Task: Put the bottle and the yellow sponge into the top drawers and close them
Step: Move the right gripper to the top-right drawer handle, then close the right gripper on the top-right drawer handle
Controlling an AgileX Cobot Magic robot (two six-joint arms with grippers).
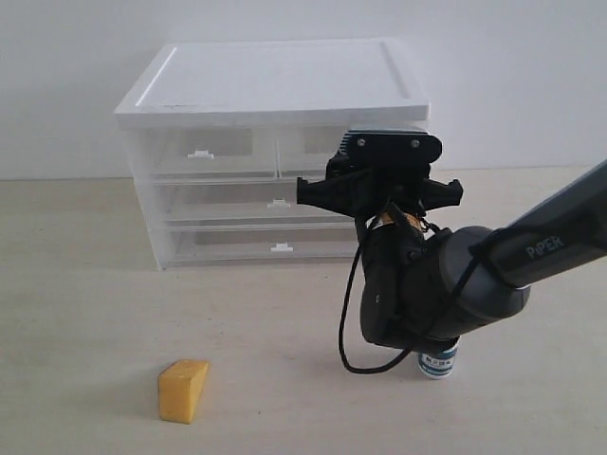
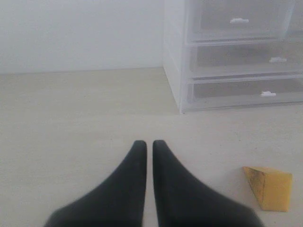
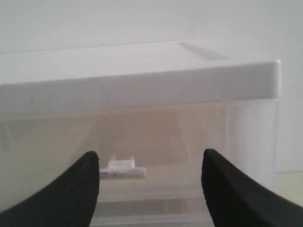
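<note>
Hovering part open before the top drawers (image 3: pixel 165 137), the right end effector (image 3: pixel 150 158) has the handle (image 3: pixel 123 168) ahead, nearer one finger; bottle (image 1: pixel 438 361) below and behind it; sponge (image 2: pixel 271 187) near the closed left end effector (image 2: pixel 149 144); an off-centre pinch could miss the tab.

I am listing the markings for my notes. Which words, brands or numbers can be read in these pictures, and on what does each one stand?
"PiPER": white letters on the dark right arm, seen in the exterior view.
Label of the bottle: whatever is printed there is too small and blurred to read.
The cabinet and the yellow sponge: no text to be seen in any view.
</note>
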